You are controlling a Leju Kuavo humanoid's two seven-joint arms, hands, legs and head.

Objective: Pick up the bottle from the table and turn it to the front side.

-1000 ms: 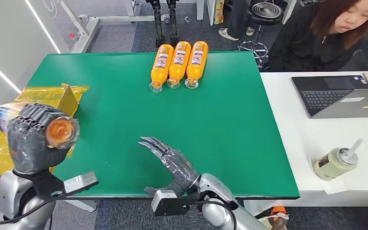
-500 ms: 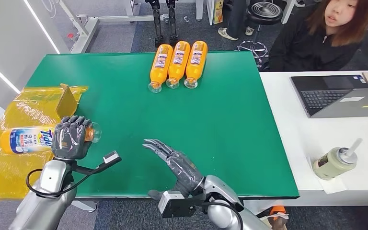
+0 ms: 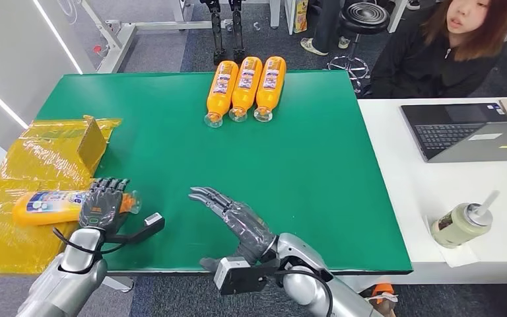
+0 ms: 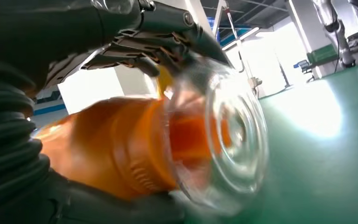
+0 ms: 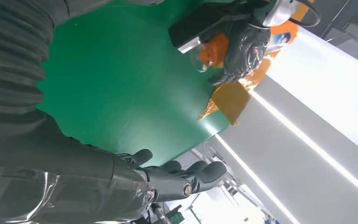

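Down at the green table's (image 3: 317, 172) near-left edge, the left hand (image 3: 103, 203) grips an orange bottle of Tide laundry detergent, lying sideways over crinkled yellow plastic sheeting (image 3: 13, 231). The right hand (image 3: 234, 218) hovers empty, fingers extended and apart.

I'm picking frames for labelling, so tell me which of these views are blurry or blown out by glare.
Head view: sharp, evenly lit, the bottle in the left hand legible. Left wrist view: bottle close and smeared, glare patch on the green table. Right wrist view: right hand sharp, white area beyond the table overexposed.
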